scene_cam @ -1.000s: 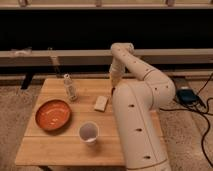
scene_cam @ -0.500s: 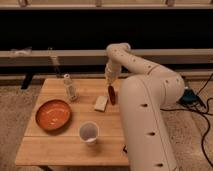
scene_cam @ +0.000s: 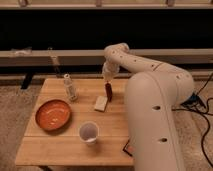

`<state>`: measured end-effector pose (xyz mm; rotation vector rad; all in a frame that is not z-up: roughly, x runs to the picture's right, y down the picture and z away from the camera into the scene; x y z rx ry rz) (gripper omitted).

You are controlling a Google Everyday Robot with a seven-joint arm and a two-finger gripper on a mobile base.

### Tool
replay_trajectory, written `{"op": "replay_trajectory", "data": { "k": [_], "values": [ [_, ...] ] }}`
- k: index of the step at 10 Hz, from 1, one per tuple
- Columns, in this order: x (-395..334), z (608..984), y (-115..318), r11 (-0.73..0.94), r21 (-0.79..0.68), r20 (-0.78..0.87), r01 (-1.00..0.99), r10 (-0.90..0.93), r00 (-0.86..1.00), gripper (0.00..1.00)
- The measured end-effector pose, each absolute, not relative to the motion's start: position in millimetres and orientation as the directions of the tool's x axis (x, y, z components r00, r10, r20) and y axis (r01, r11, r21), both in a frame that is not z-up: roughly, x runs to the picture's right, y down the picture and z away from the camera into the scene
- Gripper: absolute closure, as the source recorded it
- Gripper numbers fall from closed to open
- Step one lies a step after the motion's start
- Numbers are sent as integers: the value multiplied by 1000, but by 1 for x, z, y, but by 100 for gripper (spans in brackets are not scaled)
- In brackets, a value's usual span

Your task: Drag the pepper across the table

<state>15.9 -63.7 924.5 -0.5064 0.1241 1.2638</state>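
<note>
We see the white robot arm (scene_cam: 150, 95) curving up from the right foreground and bending back down over the far right part of the tabletop (scene_cam: 60, 147), a light wooden surface with plank stripes. The gripper (scene_cam: 108, 82) points downward there, and its fingers are closed on the upper end of the pepper (scene_cam: 108, 93), a small dark red tapered thing that hangs nearly upright below them; its lower tip is at or just above the wood, and we cannot tell whether it touches. Just in front of the pepper and slightly left lies a small pale rectangular block (scene_cam: 101, 103), flat on the tabletop and very close to the pepper's tip. Farther left, near the back edge, a small clear bottle (scene_cam: 69, 87) stands upright. A round orange plate (scene_cam: 53, 114) sits on the left side, well apart from the pepper, and a white cup (scene_cam: 88, 132) stands upright toward the front edge, between the plate and the arm's body. At the front right edge a dark flat object (scene_cam: 128, 149) peeks out from behind the arm, mostly hidden.
</note>
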Motion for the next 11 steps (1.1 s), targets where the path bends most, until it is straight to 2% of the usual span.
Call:
{"op": "replay_trajectory", "data": {
  "k": [1,2,6,11],
  "values": [
    [14,921,-69,216,-300,-338,-929,887,315,24],
    [10,917,-72,225,-306,-317,-925,892,322,20],
    [-5,907,-81,257,-329,-254,-909,903,347,20],
    [-5,907,-81,256,-329,-255,-909,903,347,20]
  ]
}}
